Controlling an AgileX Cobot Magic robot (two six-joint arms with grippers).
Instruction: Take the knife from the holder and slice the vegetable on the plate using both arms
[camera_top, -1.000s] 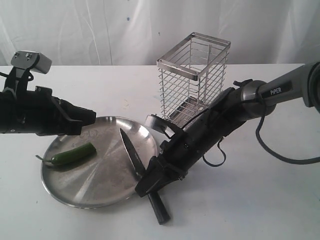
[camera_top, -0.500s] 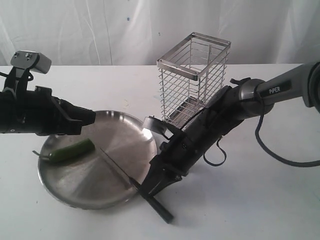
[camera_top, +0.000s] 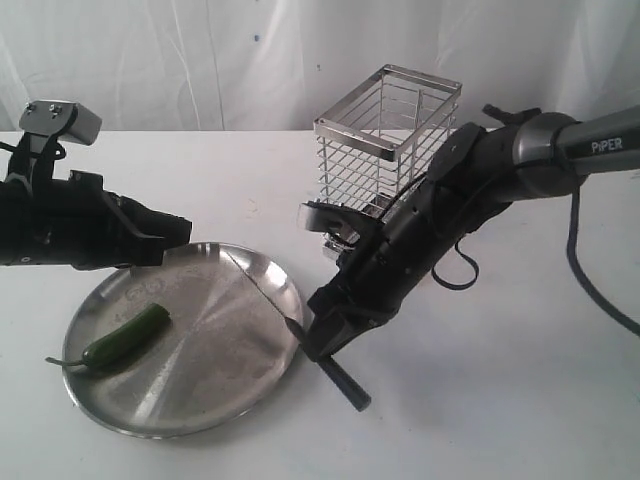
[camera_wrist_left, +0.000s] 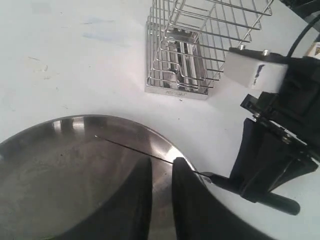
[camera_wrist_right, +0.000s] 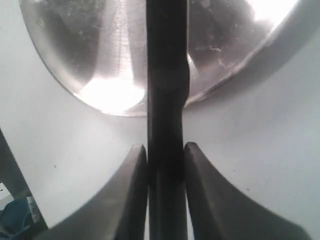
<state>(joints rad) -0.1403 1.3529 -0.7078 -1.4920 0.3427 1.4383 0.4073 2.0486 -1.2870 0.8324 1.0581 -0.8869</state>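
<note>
Exterior view: on the right, right gripper (camera_top: 322, 338) clamped tight on the black knife (camera_top: 300, 335), handle end poking out below the fingers toward the white table (camera_top: 500, 400), thin blade reaching out in front across the steel plate (camera_top: 200, 400). Just behind this gripper and its grey "PiPER" arm (camera_top: 540, 155), the wire holder (camera_top: 388, 155) standing upright. On the left part of the plate, the green chili pepper (camera_top: 125, 338) lying flat with its thin stem over the rim. On the left, left gripper (camera_top: 178, 232) hanging over the plate's back edge, well above the pepper and apart from it; fingers close together, holding nothing.

Left wrist view: two dark fingers (camera_wrist_left: 137, 200) of the left gripper (camera_wrist_left: 160, 175) with only a slim gap, nothing pinched there. Right below them the plate (camera_wrist_left: 50, 165). Just ahead of the fingertips the knife (camera_wrist_left: 135, 149), edge-on like a thin line over the plate. Farther ahead the holder (camera_wrist_left: 190, 50) on the table (camera_wrist_left: 65, 60). Off to one side the right gripper (camera_wrist_left: 260, 165) around the knife handle.

Right wrist view: fingers (camera_wrist_right: 132, 190) of the right gripper (camera_wrist_right: 165, 155) squeezed on both sides of the knife (camera_wrist_right: 166, 75). Blade running straight out over the shiny plate (camera_wrist_right: 90, 60). Table (camera_wrist_right: 260, 130) under the fingers.
</note>
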